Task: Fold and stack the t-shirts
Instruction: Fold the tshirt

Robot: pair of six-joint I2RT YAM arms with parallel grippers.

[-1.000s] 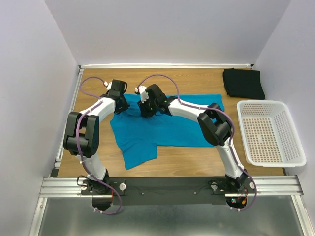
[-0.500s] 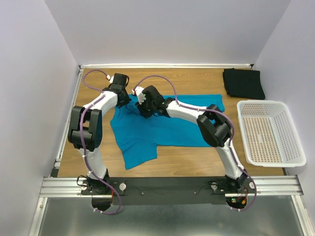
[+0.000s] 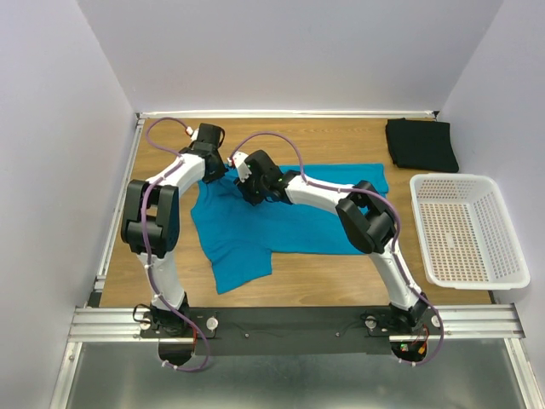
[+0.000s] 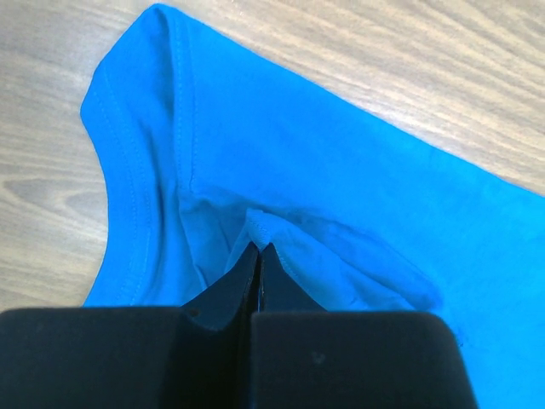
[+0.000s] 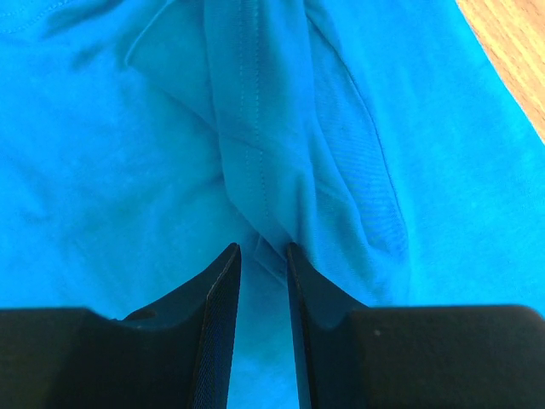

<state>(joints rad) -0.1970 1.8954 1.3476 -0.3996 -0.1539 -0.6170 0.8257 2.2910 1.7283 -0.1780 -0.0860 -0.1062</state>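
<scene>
Left gripper (image 4: pixel 258 250): jaws pressed together, tips nipping a small raised pucker of the teal t-shirt (image 4: pixel 341 196) just inside a stitched hem. In the left wrist view the hem curved away toward 10 o'clock, and bare wood of the table (image 4: pixel 409 60) showed from 12 to 2 o'clock. Right gripper (image 5: pixel 262 252): fingers drawn close with only a narrow gap, and a stitched ridge of the same teal cloth ran down into that gap, not yet pinched between them. The bunched folds rose toward 12 o'clock in the right wrist view. From overhead, both grippers sat near each other at the shirt's far edge, the left one at about 10 o'clock of the garment and the right one just beside it at 11 o'clock. The teal t-shirt (image 3: pixel 289 217) lay mostly flat at mid-table, with one flap trailing toward 7 o'clock. A black t-shirt (image 3: pixel 421 143) lay folded well apart at 1 o'clock, in the far right corner. A white perforated basket (image 3: pixel 451 177) stood at 3 o'clock by the table's right edge, touching neither shirt.
</scene>
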